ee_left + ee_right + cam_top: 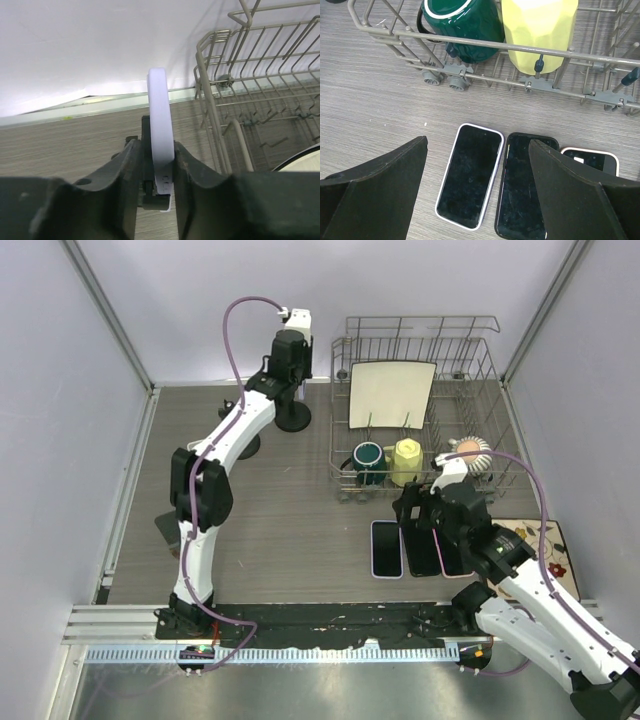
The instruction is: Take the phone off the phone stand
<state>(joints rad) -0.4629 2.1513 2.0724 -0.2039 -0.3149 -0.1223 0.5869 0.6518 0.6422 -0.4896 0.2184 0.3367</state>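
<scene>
The left gripper [158, 152] is clenched on the pale phone [160, 105], upright and seemingly seated in the dark phone stand [293, 420] beside the dish rack [485, 42], while the right gripper [477, 145] hangs spread wide above three phones [522, 185] lying flat on the table [280, 510].

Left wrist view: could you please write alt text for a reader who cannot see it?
The left gripper clamps a white phone, upright and edge-on, with a dark stand part behind it. Beyond are a grey table, a white wall and, at right, a wire rack.
</scene>
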